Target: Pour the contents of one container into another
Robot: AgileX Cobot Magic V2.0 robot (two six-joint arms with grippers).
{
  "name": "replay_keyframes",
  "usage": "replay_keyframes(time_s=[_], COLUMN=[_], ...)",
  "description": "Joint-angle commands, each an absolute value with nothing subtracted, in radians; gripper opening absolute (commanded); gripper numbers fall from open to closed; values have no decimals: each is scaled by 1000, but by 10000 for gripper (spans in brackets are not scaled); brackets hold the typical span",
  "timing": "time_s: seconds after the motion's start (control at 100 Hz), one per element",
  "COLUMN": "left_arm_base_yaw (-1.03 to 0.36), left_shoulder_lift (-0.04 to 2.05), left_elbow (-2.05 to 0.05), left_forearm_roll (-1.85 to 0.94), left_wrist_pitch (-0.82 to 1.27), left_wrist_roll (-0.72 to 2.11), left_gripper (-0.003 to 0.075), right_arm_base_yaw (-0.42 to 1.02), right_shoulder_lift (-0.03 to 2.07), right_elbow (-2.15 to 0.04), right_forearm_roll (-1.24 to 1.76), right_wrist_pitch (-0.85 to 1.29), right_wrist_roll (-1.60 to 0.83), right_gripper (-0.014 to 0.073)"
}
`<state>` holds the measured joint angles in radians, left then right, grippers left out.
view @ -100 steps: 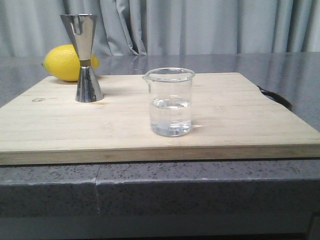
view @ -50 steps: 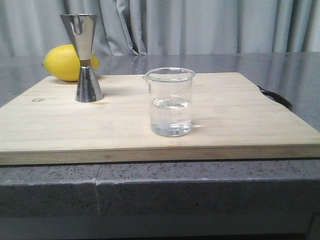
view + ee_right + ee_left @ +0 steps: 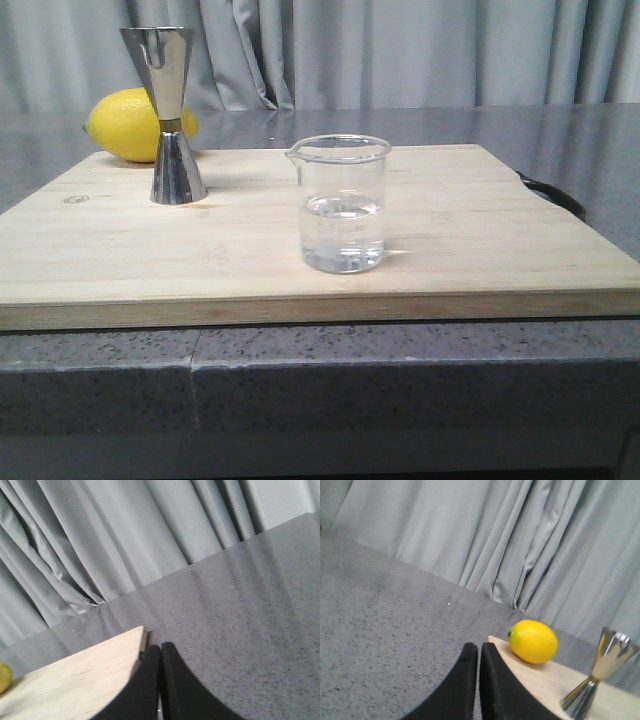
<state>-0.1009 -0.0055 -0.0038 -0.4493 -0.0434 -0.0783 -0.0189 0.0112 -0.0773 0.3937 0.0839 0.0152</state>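
A small clear glass beaker [image 3: 342, 205] about half full of clear liquid stands upright near the middle of a wooden board [image 3: 250, 250], pour lip to the left. The shiny steel hourglass jigger [image 3: 172, 115] stands upright at the board's far left, also seen in the left wrist view [image 3: 597, 677]. Neither arm shows in the front view. My left gripper [image 3: 479, 647] is shut and empty, off the board's far left corner. My right gripper [image 3: 160, 649] is shut and empty beside the board's far right corner.
A yellow lemon [image 3: 128, 125] lies behind the jigger at the board's back edge, lemon [image 3: 534, 641] close to the left gripper. The board [image 3: 75, 680] rests on a grey speckled counter [image 3: 400, 380]. A dark handle [image 3: 550, 192] sticks out at the board's right. Grey curtains hang behind.
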Motion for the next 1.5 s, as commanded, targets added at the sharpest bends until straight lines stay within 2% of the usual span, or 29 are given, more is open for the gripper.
replay_keyframes(time_s=[0.0,0.12,0.39,0.55,0.73,0.81,0.91,1.01,1.07,1.12,1.25,1.3,1.37,1.49], left_arm_base_yaw=[-110,-110,-110,-110,-110,-110,-110,-110,-110,-110,-113,-123,-150,-235], left_shoulder_lift=[-32,-32,-18,64,204,262,329,394,423,447,503,523,551,601], left_elbow=[3,-26,-182,-279,-352,-373,-396,-418,-427,-431,-431,-431,-431,-431], left_forearm_roll=[-624,-747,-674,-568,-531,-535,-538,-538,-538,-543,-569,-590,-651,-780], left_wrist_pitch=[-127,-105,87,209,257,263,266,272,265,260,239,231,199,104], left_wrist_roll=[-86,-86,-76,-75,29,80,123,179,210,237,274,350,443,599], left_gripper=[-20,-20,-20,-19,-11,40,190,376,479,529,534,534,533,533], right_arm_base_yaw=[-26,-26,-26,-26,-26,-26,-26,-26,-26,-26,-24,-24,-22,14], right_shoulder_lift=[49,138,503,708,882,931,968,984,986,986,988,991,993,995], right_elbow=[-201,-326,-582,-718,-814,-834,-854,-865,-866,-866,-866,-866,-864,-830], right_forearm_roll=[420,420,389,387,386,386,386,386,386,386,390,395,407,455], right_wrist_pitch=[121,261,454,580,627,625,620,599,574,559,525,515,497,412], right_wrist_roll=[12,12,8,-164,-200,-225,-236,-268,-273,-284,-287,-287,-314,-402], right_gripper=[-69,-69,-69,-69,-68,-68,-46,21,101,180,414,474,510,509])
